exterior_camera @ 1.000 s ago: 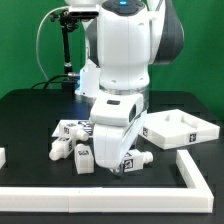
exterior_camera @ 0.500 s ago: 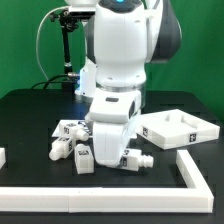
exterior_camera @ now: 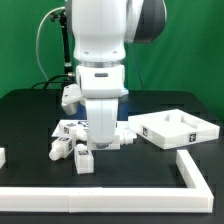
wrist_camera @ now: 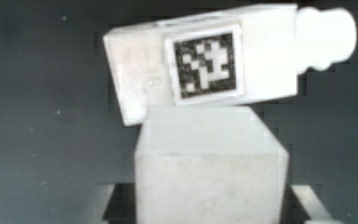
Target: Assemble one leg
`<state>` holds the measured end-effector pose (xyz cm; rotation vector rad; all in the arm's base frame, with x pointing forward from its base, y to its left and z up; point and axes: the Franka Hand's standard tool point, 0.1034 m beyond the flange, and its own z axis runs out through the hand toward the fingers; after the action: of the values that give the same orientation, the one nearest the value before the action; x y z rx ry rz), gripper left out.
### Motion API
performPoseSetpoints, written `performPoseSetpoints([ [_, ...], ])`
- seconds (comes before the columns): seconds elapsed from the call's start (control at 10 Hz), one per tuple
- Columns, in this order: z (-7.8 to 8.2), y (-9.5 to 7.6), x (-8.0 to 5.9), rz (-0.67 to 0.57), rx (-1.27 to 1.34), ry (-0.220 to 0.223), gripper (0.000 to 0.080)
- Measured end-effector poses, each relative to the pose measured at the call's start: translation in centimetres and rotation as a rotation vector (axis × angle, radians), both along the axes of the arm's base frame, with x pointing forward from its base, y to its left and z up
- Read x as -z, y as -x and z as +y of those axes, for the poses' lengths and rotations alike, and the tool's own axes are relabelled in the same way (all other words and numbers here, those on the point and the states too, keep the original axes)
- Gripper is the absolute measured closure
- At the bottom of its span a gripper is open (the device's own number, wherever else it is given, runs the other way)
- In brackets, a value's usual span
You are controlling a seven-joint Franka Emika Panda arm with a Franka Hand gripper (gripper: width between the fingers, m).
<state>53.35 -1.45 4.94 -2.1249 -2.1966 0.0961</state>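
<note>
In the wrist view a white leg (wrist_camera: pixel 206 160) stands out from between my gripper (wrist_camera: pixel 211 205) and fills the gap. The dark fingers (wrist_camera: pixel 126 205) press on both of its sides. A second leg (wrist_camera: pixel 220 60) with a black-and-white tag and a round end lies on the black table just beyond it. In the exterior view my gripper (exterior_camera: pixel 103 140) points straight down, low over the table, and hides most of the held leg. Two more legs (exterior_camera: pixel 62 148) (exterior_camera: pixel 84 158) lie on the exterior view's left of it.
The large white square panel (exterior_camera: pixel 180 128) with a raised rim lies on the exterior view's right. The marker board (exterior_camera: pixel 68 127) lies behind the loose legs. A white border strip (exterior_camera: pixel 195 170) runs along the front and right of the table.
The wrist has swung from tilted toward the exterior view's right to upright. The gripper has moved a little to the exterior view's left, still low over the table.
</note>
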Motion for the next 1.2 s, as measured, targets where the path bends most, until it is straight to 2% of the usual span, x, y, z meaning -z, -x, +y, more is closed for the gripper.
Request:
performPoseSetpoints([
  [0.3,-0.1,0.2,-0.1,0.001,-0.031,-0.002,0.0522],
  [0.4,-0.4,1.1,-0.8,0.003,-0.099,-0.004,0.0522],
  [0.5,-1.1,2.7,-1.9,0.014,-0.191,-0.001,0.0522],
  [0.7,-3.9,4.9,-2.6,0.023,-0.383,-0.026,0.0522],
  [0.8,-4.5,5.4,-2.6,0.023,-0.380,-0.027,0.0522],
  [1.2,-4.5,5.5,-2.4,0.028,-0.360,-0.027,0.0522],
])
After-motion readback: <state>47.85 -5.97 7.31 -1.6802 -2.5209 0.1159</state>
